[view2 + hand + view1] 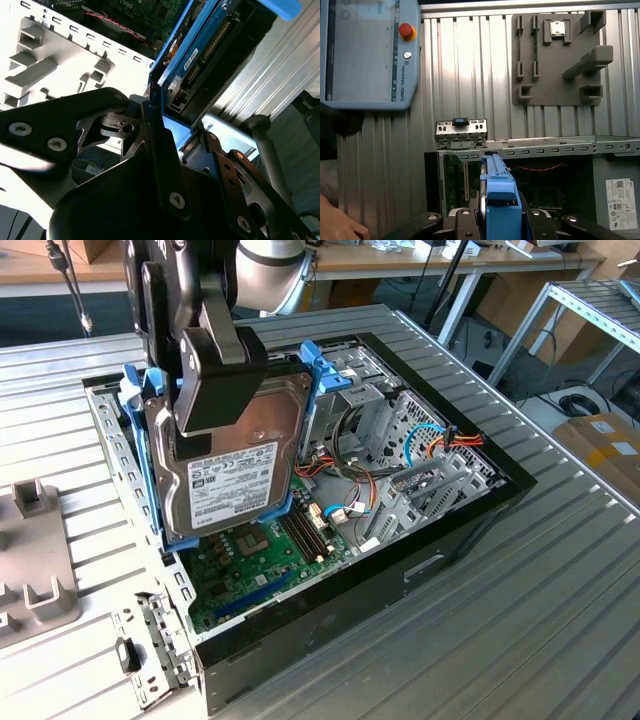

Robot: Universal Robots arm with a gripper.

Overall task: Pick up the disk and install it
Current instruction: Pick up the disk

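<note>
One hand (220, 390) grips the hard disk (238, 475) on edge over the open computer case (400, 575), centre-left of frame, where any tilt could jam it against the rim.

Black two-fingered gripper (205, 402) hangs upright in the exterior view's upper left, clamped on the dark grey metal disk (238, 475).

The dark grey disk (240, 465), white label facing out, light-blue frame along its sides, hangs upright above the open computer case (350, 608).
</note>
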